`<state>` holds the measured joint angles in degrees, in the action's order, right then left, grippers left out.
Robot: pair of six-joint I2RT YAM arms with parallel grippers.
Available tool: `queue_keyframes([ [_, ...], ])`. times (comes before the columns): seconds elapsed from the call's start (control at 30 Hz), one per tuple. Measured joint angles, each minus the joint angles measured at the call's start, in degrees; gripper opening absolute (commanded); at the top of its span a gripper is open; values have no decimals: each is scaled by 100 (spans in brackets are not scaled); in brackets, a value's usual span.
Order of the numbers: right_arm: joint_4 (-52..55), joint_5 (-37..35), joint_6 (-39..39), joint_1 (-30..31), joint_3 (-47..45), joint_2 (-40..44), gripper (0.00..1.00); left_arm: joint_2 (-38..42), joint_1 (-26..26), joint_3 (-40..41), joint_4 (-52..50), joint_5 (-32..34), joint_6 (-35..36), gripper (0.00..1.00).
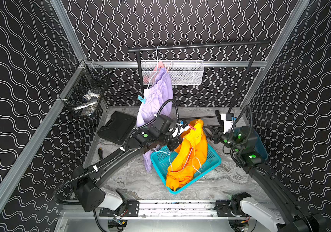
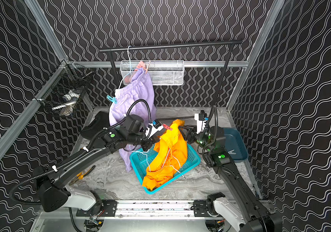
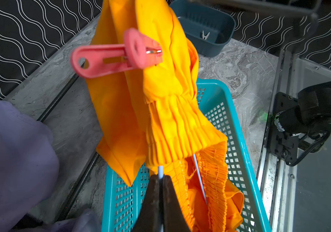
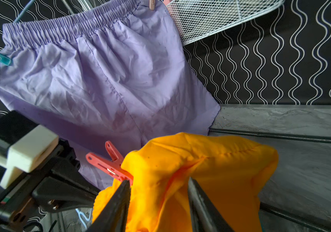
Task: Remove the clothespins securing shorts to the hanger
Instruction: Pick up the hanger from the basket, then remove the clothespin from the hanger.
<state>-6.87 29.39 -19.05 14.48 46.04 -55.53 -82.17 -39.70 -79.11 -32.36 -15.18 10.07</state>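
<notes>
Clinging to a fold of the orange shorts (image 3: 160, 100), the red clothespin (image 3: 116, 54) sits at the raised end of the bunched fabric, just right of centre in both top views. The shorts' lower half lies heaped in a teal basket (image 1: 160, 158) on the marbled tabletop (image 1: 220, 180). The raised end hangs between the two arms.

The left pincer (image 3: 160, 177) is pressed together on a thin pale strand (image 3: 160, 170) that comes out of the gathered waistband. I cannot tell whether this is hanger wire or drawstring. The right pincer (image 4: 158, 180) stands spread, with orange fabric bulging between its jaws and one tip just beside the clothespin's nose.

Above centre, the lilac shorts (image 1: 156, 96) hang tilted from a pale wire hanger (image 1: 157, 54) hooked on a black rail (image 1: 196, 45). A light blue clothespin (image 1: 141, 99) grips the low end of the waistband and a beige clothespin (image 1: 167, 68) grips the high end. The left arm crosses in front of the lilac legs, and one leg reaches down just beside the teal basket.

A white mesh basket (image 1: 186, 74) hangs behind the hanger. At the right edge of the tabletop, a dark blue bin (image 2: 237, 144) holds a whitish clothespin (image 2: 232, 152). A black case (image 1: 118, 126) lies left of centre and a black wire basket (image 1: 84, 94) hangs at upper left. Yellow-handled pliers (image 2: 82, 174) lie at lower left.
</notes>
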Motion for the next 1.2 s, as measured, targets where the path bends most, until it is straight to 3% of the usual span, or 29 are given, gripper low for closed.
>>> queue_keyframes([
  [0.27, 1707, 721, 739, -2, 1816, -876, 60, 238, -2, 271, 68, -57, 201, 0],
  [0.67, 4422, 1600, 2127, -7, 4570, -2505, 66, 452, -17, 570, 319, -105, 396, 0],
  [0.93, 5635, 2114, 2931, 28, 4916, -2811, 67, 769, -24, 911, 570, -299, 754, 0],
  [1.2, 5930, 2472, 3348, 496, 5112, -3126, 67, 800, -24, 970, 649, -693, 1163, 0],
])
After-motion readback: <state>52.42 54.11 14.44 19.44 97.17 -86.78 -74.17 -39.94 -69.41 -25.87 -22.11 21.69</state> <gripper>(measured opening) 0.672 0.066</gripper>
